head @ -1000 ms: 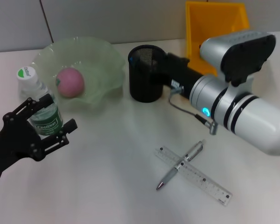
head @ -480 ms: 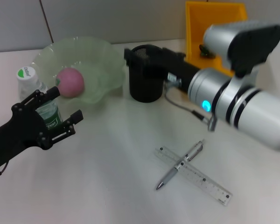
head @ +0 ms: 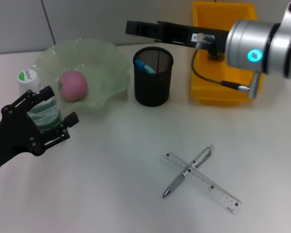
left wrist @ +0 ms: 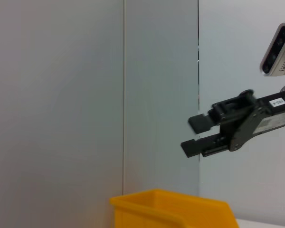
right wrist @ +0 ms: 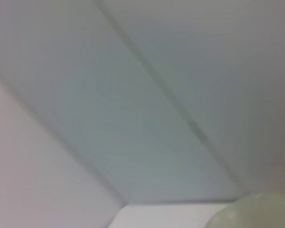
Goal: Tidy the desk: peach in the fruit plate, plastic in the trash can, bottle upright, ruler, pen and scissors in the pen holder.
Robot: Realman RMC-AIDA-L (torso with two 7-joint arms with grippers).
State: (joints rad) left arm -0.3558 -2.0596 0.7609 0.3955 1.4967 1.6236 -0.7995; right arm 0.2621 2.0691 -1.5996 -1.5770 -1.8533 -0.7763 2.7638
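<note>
From the head camera, the peach (head: 72,86) already sits in the fruit plate (head: 106,60) at ten o'clock, and the black mesh pen holder (head: 153,82) stands just past centre toward twelve with something blue – probably the scissors' handles – showing inside. The yellow trash can (head: 218,92) is at one o'clock. The bottle (head: 39,99) stands upright at nine o'clock, and the left gripper (head: 36,124) is right in front of it, fingers spread wide on either side of its body; whether they touch it I cannot tell. The right gripper (head: 133,27) reaches out level above the pen holder, pointing toward the plate, its jaws fairly wide apart and holding nothing.

What is left lies at five o'clock: the pen (head: 188,172) rests crosswise on the ruler (head: 202,182). The pen's long axis runs from seven to one, the ruler's from ten to four. Both lie on the right arm's side, well apart from the left gripper, so I judge the right arm the nearer one – it must come back and down.

The left wrist camera shows only wall, the trash can's rim, and the right gripper farther off.

The right wrist camera shows wall and an edge of the plate.
</note>
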